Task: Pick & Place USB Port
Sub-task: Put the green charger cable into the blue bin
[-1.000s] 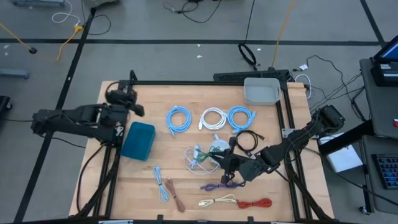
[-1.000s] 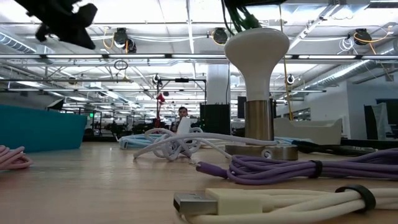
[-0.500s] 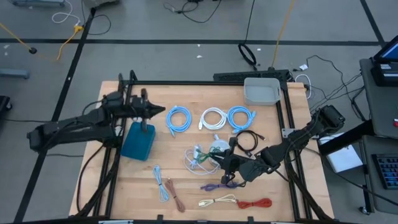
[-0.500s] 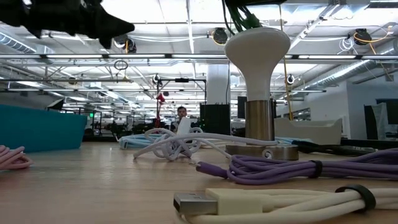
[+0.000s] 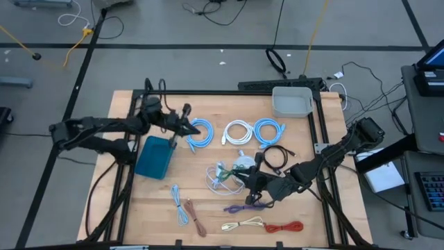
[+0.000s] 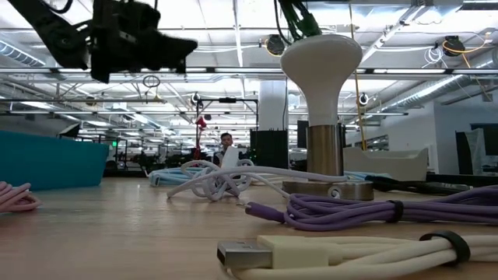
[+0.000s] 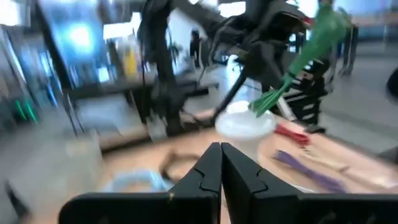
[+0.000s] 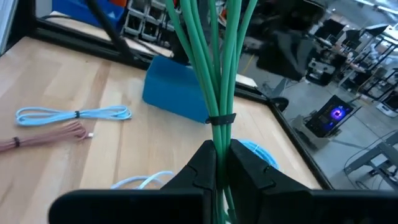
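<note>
My right gripper is shut on a bundle of green cable, above the table by a white dome-topped stand on a metal base. The stand also shows in the high view, amid a tangle of white cable. My left gripper is shut and empty. It hovers above the table between a teal box and a light blue cable coil. It shows high up in the low view, and its fingers meet in the left wrist view. My right gripper pinches the green cable bundle between its two fingers, just behind a black tie round the strands. The bundle runs on past the fingertips, along the fingers. It is lifted clear of the table, and its strands show above the white dome.
A white coil and a blue coil lie beside the light blue one, with a grey tray at the far right. A black cable, purple, cream, red and pale blue cables lie nearer.
My left gripper has swung from the table's far left corner toward the right, passing the teal box's far side to the light blue coil. My right gripper and the green bundle have kept still.
</note>
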Action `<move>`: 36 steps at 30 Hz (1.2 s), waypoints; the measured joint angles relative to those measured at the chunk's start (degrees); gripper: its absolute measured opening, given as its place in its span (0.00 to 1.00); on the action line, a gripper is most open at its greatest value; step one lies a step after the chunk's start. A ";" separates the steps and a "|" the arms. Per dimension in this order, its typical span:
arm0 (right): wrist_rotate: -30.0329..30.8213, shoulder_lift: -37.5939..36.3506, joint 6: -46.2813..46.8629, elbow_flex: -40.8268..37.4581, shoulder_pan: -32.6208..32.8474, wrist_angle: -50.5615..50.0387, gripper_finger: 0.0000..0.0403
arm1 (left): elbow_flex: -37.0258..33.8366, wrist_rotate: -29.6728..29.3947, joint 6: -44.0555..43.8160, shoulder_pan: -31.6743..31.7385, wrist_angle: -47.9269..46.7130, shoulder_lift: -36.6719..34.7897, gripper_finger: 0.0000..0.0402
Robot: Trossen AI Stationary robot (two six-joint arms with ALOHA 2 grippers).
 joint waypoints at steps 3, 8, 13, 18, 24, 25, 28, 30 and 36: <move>0.26 0.00 -2.85 0.00 -1.09 3.20 0.04 | 0.02 -7.27 9.53 -6.66 6.40 1.10 0.06; 0.21 0.00 -6.68 0.00 -3.90 8.57 0.04 | 1.90 -21.33 13.60 -16.71 8.61 0.31 0.10; -0.08 0.00 -7.35 0.00 -6.35 10.89 0.04 | 6.85 -35.24 11.69 -23.22 -1.97 0.34 0.17; -0.12 0.00 -6.91 0.00 -6.76 10.89 0.04 | 14.31 -43.42 8.86 -26.70 -18.39 0.24 0.29; -0.01 0.00 -7.78 0.00 -6.81 12.38 0.04 | 18.66 -45.07 9.96 -30.91 -22.67 0.21 0.42; -0.01 0.00 -8.20 0.00 -6.83 12.86 0.04 | 18.92 -44.50 9.96 -31.73 -22.77 0.23 0.44; -0.01 0.00 -9.30 0.00 -7.14 13.92 0.04 | 19.08 -45.23 10.69 -33.95 -22.86 0.33 0.46; -0.08 0.00 -10.08 0.00 -7.38 15.25 0.04 | 19.10 -47.60 10.89 -34.61 -22.74 0.95 0.47; -7.14 0.00 -8.60 0.02 -9.08 18.22 0.04 | 19.10 -51.73 11.07 -34.30 -19.84 3.43 0.47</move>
